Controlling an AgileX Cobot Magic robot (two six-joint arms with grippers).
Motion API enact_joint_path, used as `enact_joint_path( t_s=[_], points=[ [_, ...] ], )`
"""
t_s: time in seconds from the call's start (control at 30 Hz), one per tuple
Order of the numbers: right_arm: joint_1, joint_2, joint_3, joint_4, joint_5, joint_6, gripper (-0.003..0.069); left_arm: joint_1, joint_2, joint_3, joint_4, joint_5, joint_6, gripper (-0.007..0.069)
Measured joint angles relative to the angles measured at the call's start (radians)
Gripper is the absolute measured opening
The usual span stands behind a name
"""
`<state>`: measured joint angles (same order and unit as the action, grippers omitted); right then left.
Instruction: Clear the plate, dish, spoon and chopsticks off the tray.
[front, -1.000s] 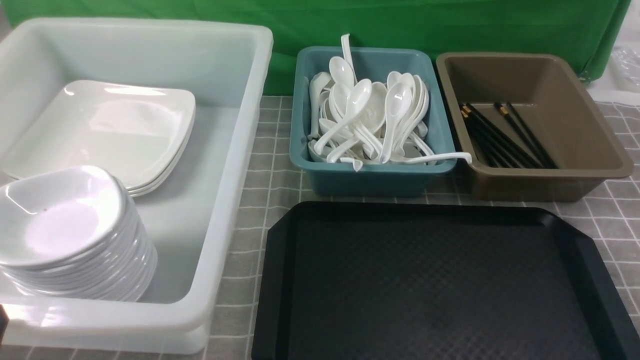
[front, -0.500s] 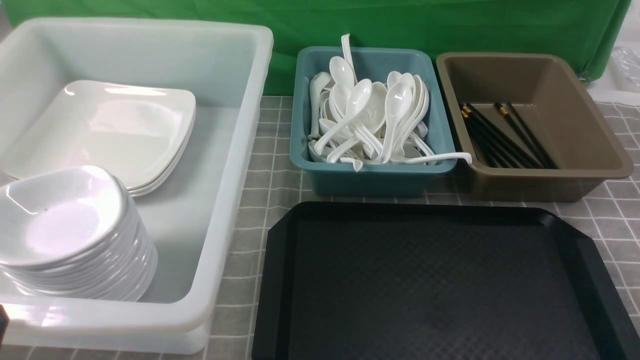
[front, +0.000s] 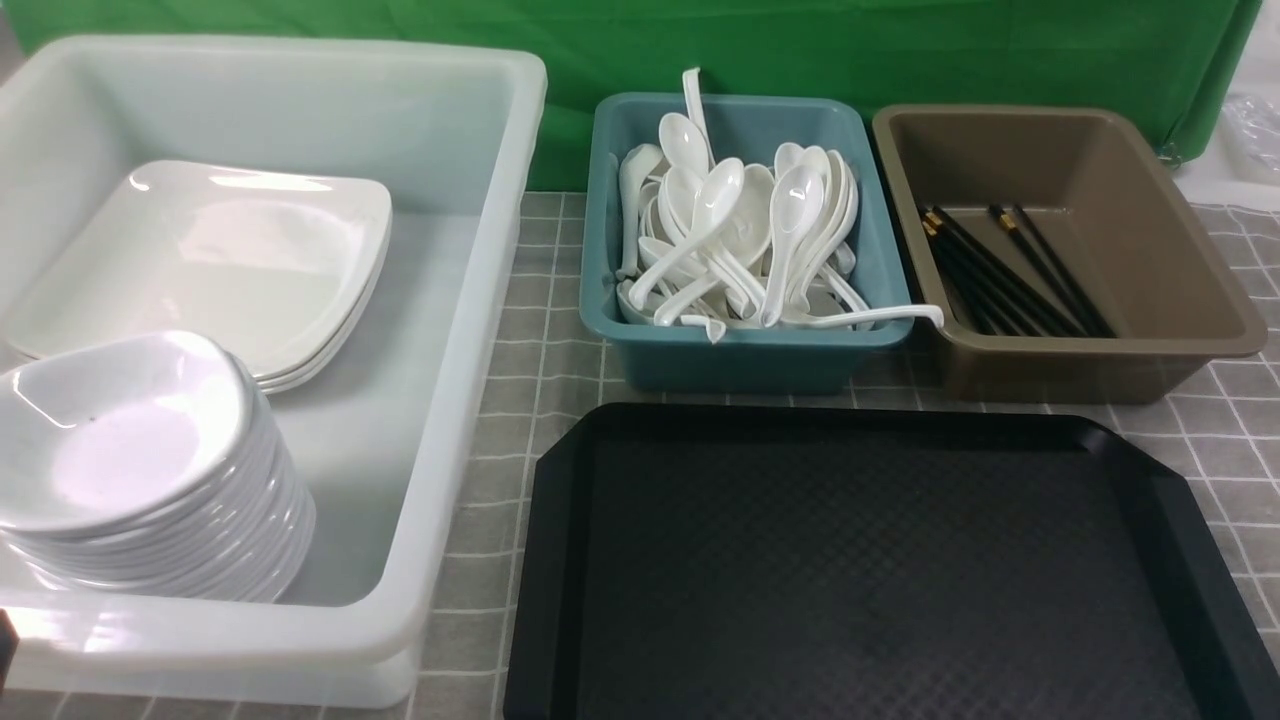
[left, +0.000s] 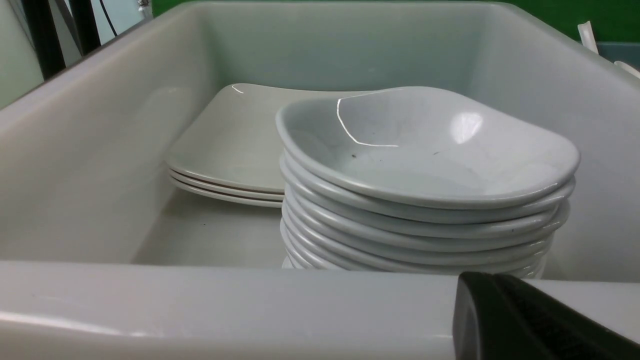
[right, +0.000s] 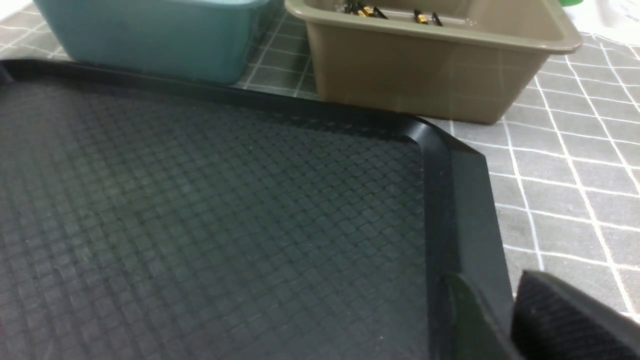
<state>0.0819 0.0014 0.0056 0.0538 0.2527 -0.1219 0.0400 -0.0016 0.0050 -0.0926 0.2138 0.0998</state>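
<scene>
A grey tablecloth (front: 545, 330) with a white grid of lines covers the table. Behind it, along its far edge, hangs a green cloth backdrop (front: 800, 50), lightly creased. At the backdrop's right end, clear plastic sheeting (front: 1255, 125) lies on a white surface. Light is soft and even, with pale glints on glossy surfaces.

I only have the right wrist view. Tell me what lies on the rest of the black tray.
Observer: In the front view the black textured plastic tray shows nothing on it.
Operator: Report where the plates are.
Observer: The large white square plates lie stacked in the translucent white tub, behind stacked small rounded white dishes.
Operator: Now the spoons.
Observer: The white soup spoons fill the teal plastic tub; one handle overhangs toward the brown tub.
</scene>
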Motion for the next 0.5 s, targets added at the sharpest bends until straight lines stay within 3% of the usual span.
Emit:
enact_joint_path(
  t_s=[0.5],
  points=[
    [0.000,0.000,0.000,0.000,0.000,0.000,0.0235,0.000,0.000,0.001,0.000,0.000,0.000,0.0004]
  ],
)
